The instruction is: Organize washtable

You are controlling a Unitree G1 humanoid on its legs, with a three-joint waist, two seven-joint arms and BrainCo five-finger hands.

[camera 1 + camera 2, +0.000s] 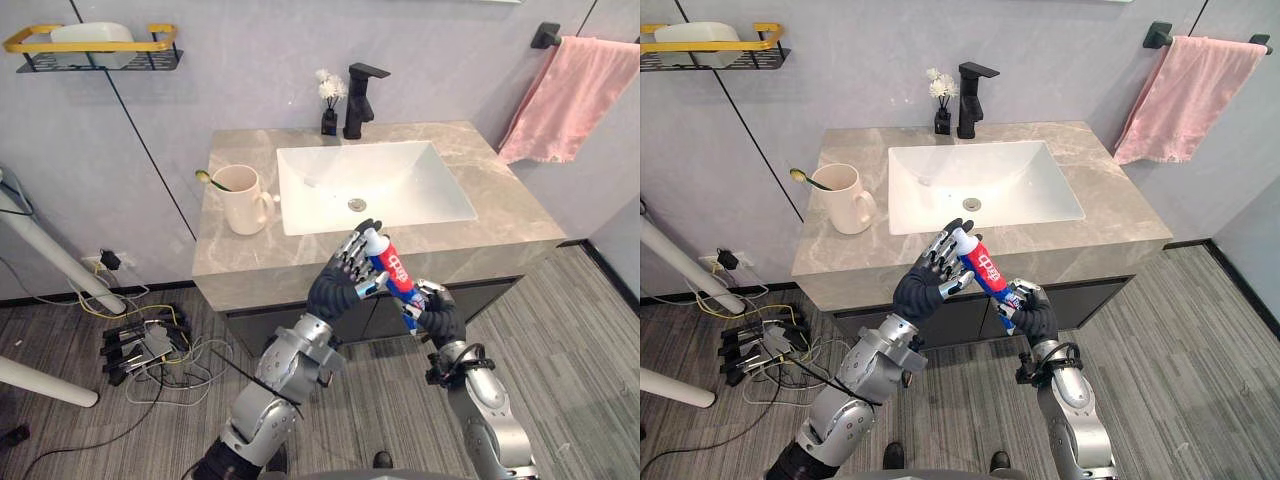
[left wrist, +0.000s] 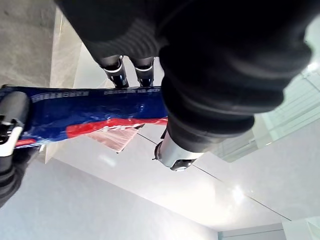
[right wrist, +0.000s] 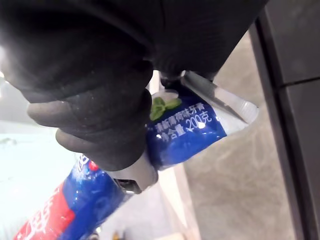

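A blue and red toothpaste tube (image 1: 392,270) with a white cap is held up in the air, slanted, just in front of the marble washtable (image 1: 500,205). My right hand (image 1: 438,320) is shut on its flat lower end (image 3: 185,130). My left hand (image 1: 335,288) is open at the upper part near the cap, with its fingers behind the tube (image 2: 100,107). A cream mug (image 1: 240,200) with a yellow-green stick (image 1: 208,179) sticking out stands on the counter's left side.
A white sink basin (image 1: 300,200) fills the counter's middle, with a black faucet (image 1: 358,98) and a small vase of white flowers (image 1: 329,105) behind it. A pink towel (image 1: 570,100) hangs at the right. A wall shelf (image 1: 95,48) is at the upper left, and cables (image 1: 140,345) lie on the floor.
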